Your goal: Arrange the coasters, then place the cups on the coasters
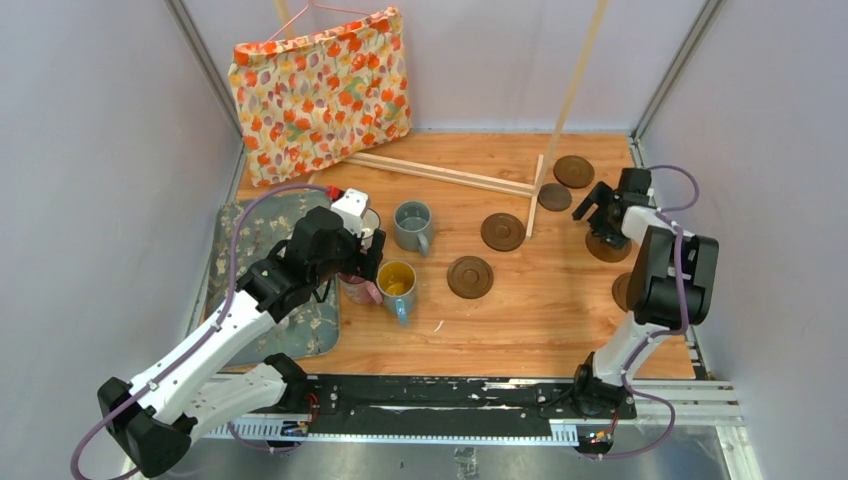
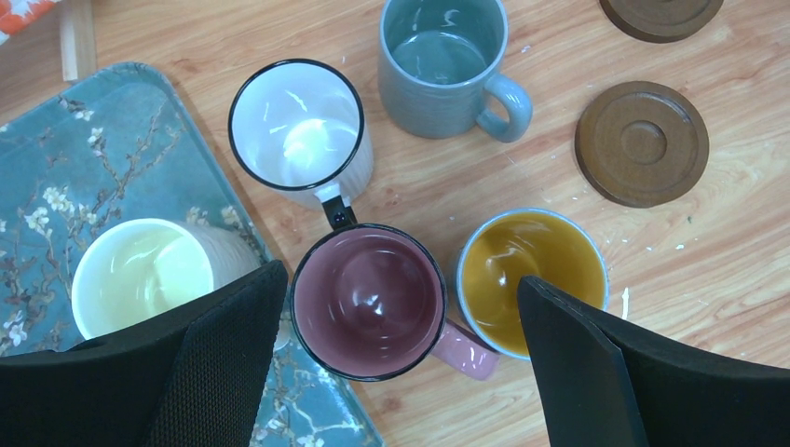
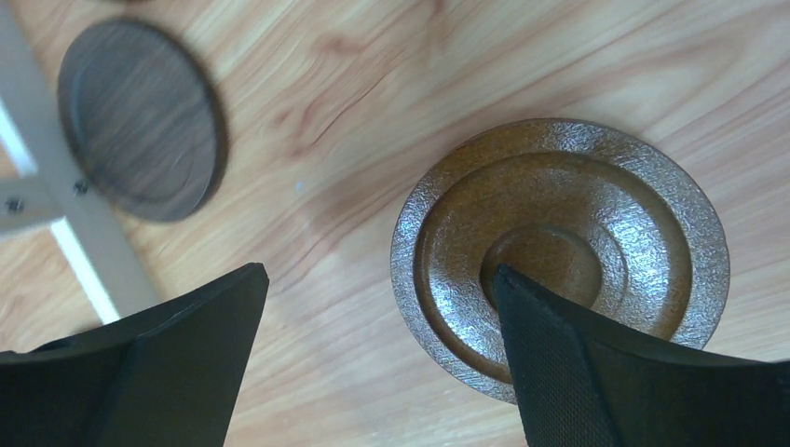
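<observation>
Several cups crowd together at the left. In the left wrist view I look down into a pink cup (image 2: pixel 368 303), a blue cup with yellow inside (image 2: pixel 531 270), a white dark-rimmed cup (image 2: pixel 298 130), a grey-blue cup (image 2: pixel 442 65) and a cream cup (image 2: pixel 140 275) on the mat. My left gripper (image 2: pixel 401 277) hangs open above the pink cup, one finger on each side of it. Brown coasters (image 1: pixel 470 277) (image 1: pixel 502 231) (image 1: pixel 573 171) lie scattered on the wood. My right gripper (image 3: pixel 379 271) is open low over the table, and its right finger overlaps a grooved coaster (image 3: pixel 559 251).
A grey floral mat (image 1: pixel 255 240) lies at the table's left edge. A flowered cloth bag (image 1: pixel 320 90) leans at the back left, with a thin wooden frame (image 1: pixel 440 172) reaching from it to the right. Another coaster (image 1: pixel 622 290) shows partly behind my right arm.
</observation>
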{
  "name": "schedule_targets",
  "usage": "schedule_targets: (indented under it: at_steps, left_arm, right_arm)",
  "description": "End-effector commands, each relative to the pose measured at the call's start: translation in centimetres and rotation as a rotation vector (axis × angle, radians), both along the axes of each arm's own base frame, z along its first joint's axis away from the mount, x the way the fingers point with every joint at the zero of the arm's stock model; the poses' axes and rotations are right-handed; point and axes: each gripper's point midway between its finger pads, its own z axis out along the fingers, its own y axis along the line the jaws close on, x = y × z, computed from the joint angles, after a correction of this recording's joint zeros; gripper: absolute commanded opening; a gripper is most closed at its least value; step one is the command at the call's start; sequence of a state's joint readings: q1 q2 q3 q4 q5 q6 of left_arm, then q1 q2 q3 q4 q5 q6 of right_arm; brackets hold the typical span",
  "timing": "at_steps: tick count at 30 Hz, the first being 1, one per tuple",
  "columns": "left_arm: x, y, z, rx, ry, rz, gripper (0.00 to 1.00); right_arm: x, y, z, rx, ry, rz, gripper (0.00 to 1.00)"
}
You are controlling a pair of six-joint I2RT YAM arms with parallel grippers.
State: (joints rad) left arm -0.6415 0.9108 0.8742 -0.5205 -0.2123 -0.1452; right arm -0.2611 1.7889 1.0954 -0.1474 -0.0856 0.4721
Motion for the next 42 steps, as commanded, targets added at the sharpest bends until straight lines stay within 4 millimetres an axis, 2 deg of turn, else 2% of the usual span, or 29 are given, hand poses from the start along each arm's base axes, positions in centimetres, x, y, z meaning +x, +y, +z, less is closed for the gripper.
schedule_targets:
  at_steps: [1, 3, 7, 10, 12, 24, 28, 35, 42]
  left_arm:
    - [0.1, 0.1, 1.0, -0.017, -0.026, -0.002, 1.00]
    - [0.1, 0.2, 1.1, -0.018, -0.028, 0.000, 1.00]
    - [0.0, 0.3, 1.3, -0.020, -0.034, 0.004, 1.00]
    - [0.0, 0.3, 1.5, -0.024, -0.040, 0.004, 1.00]
    - [0.0, 0.3, 1.6, -0.024, -0.041, 0.004, 1.00]
    - [-0.1, 0.5, 1.4, -0.018, -0.037, 0.005, 1.00]
    - [-0.1, 0.6, 1.4, -0.018, -0.039, 0.009, 1.00]
    - [-0.2, 0.7, 1.5, -0.022, -0.043, 0.011, 1.00]
    - [-0.3, 0.7, 1.6, -0.026, -0.043, 0.008, 1.00]
  right_arm:
    - [-9.2, 8.1, -6.4, 0.213, 0.303, 0.110, 0.96]
    - [-10.3, 9.4, -6.1, 0.186, 0.311, 0.141, 0.98]
    - [-12.4, 10.6, -4.7, 0.150, 0.277, 0.176, 0.99]
    - [-13.4, 12.2, -4.2, 0.159, 0.281, 0.232, 0.99]
    - [-13.7, 12.5, -4.2, 0.142, 0.282, 0.238, 0.99]
    - [-16.3, 21.1, -3.1, 0.089, 0.263, 0.431, 0.98]
    - [-16.8, 21.7, -3.4, 0.056, 0.277, 0.446, 0.98]
    - [-18.6, 21.3, -3.5, 0.043, 0.283, 0.439, 0.98]
    - [-18.2, 19.8, -2.9, -0.027, 0.262, 0.404, 0.99]
